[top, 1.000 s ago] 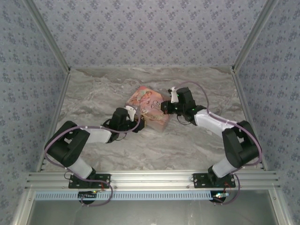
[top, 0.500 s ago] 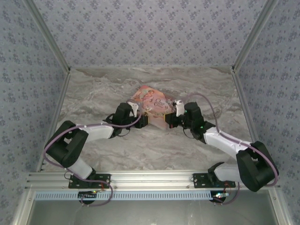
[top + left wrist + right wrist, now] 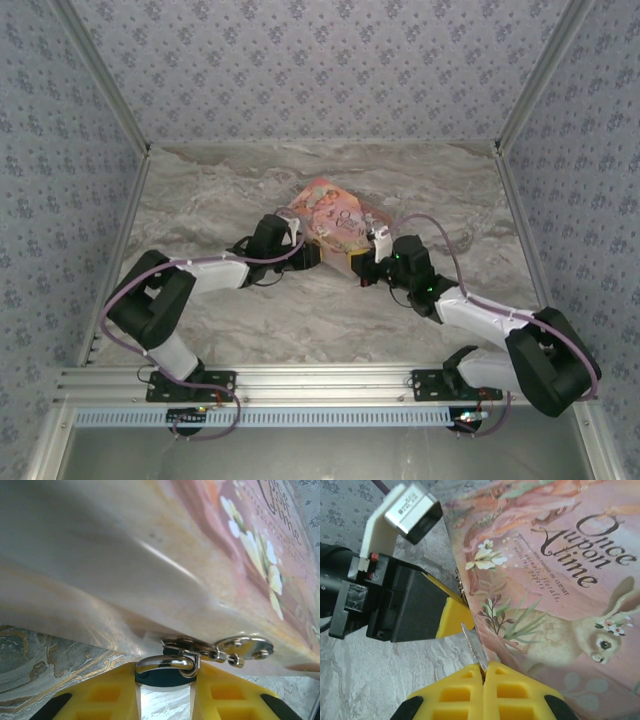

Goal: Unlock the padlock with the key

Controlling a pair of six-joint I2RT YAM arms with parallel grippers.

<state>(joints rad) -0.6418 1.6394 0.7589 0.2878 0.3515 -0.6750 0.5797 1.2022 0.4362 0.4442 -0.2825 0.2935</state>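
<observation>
**Key and padlock both being gripped, but this part looks sketchy**

Starting nearest: the right gripper (image 3: 483, 672) is being held out from the near right corner of the worktop (image 3: 200, 200). Its yellow pads (image 3: 467, 675) are being pressed together on the key (image 3: 471, 642), with just a thin silver blade being left sticking out toward the box.

Just past that, around mid-worktop, the padlock (image 3: 165, 676) is being pinched by the left gripper (image 3: 165, 692). The dark body is being squeezed from both sides, and the shackle (image 3: 162, 663) is being kept looped through the clasp (image 3: 245, 646) on the near edge of the pink box (image 3: 560, 580). The box itself is just behind both grippers, near mid-worktop.

Stuff that could go wrong, just guessing:
- **Aim:** the keyhole isn't being shown anywhere, so whether the blade is being aimed at it can't be told.
- **Key grip:** so little of the key is being gripped that an off-angle push could get it twisted or slid out of the pads.
- **Lock swivel:** the lock is being hung off a loose little clasp, so it could get swivelled away under pressure.
- **Box sliding:** nothing is holding the box down, so it may get shoved across the marble.
- **Collision:** the grippers are being worked almost touching, so a bump seems likely.
</observation>
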